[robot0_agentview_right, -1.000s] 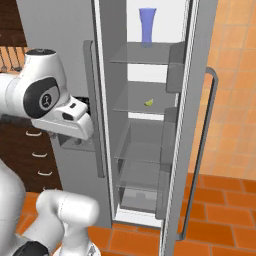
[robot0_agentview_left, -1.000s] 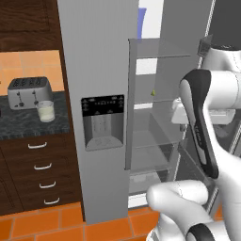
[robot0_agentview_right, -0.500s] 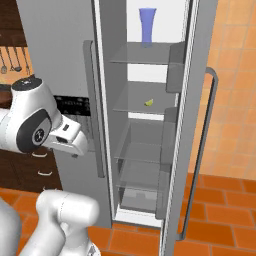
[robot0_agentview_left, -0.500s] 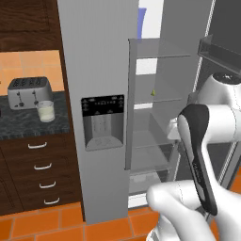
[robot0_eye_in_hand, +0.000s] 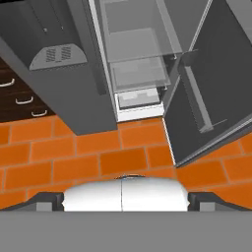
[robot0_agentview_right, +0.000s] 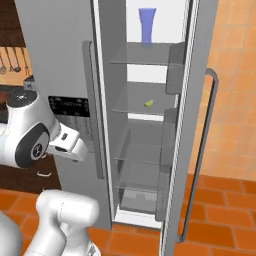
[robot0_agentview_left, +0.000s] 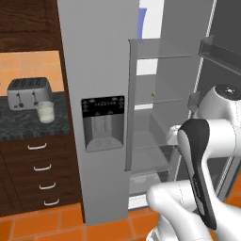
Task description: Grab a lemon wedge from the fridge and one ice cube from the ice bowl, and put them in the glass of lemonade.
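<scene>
Inside the open fridge (robot0_agentview_right: pixel 60 60), lemon wedge (robot0_agentview_right: pixel 149 103) on a shelf (no legible labels); end effector (robot0_eye_in_hand: pixel 125 198) released.

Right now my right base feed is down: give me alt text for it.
The fridge stands with its right door swung open, and the lemon wedge lies on a middle glass shelf. A blue vase sits on the top shelf; the white arm is at lower left.
</scene>
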